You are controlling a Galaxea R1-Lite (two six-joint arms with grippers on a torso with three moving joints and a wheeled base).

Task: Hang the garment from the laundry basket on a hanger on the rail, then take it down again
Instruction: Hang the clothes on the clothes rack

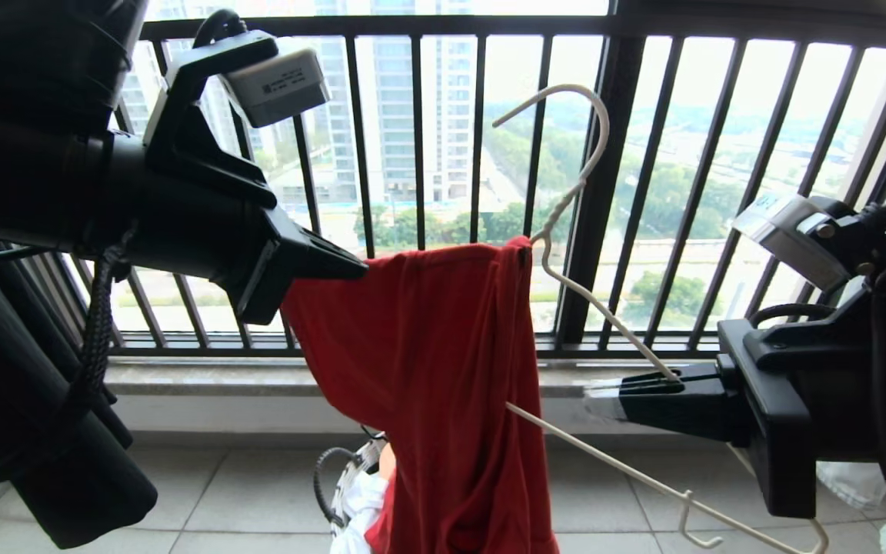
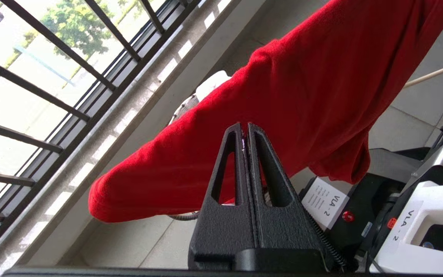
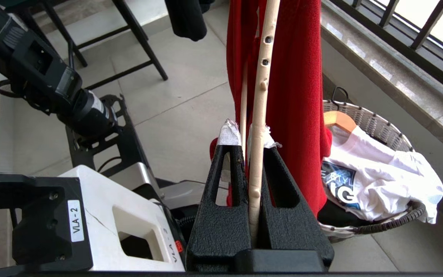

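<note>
Two grippers share the work here, and the hanger (image 1: 604, 308) is the thing everything else hangs off. The right gripper (image 1: 635, 388) sits at the hanger's lower shoulder, its jaws closed tight on the thin cream wire, which the right wrist view shows running straight up between the taped fingertips (image 3: 229, 132); holding it there keeps the frame rigid in mid-air, tilted, with the long hook pointing up toward the black balcony railing (image 1: 604, 154) and the far end sloping down past the gripper. The red garment (image 1: 428, 369) is draped over the hanger's upper arm just beside the hook's twisted neck, with most of the cloth falling below the hanger. To the garment side of the hanger, away from the right gripper, the left gripper (image 1: 354, 269) has its jaws pressed fully together on the edge of the red cloth, seen in the left wrist view as a pinch on a fold of fabric (image 2: 244, 132); this hold most likely serves to spread the shirt sideways so the hanger's arm can be worked into it. Directly below the hanger stands the laundry basket (image 3: 375, 123), holding a white garment (image 3: 379, 173) and a wooden hanger (image 3: 337, 119); the red shirt's lower hem reaches down to it. No clothes rail shows in any view, so hooking on seems some way off.
</note>
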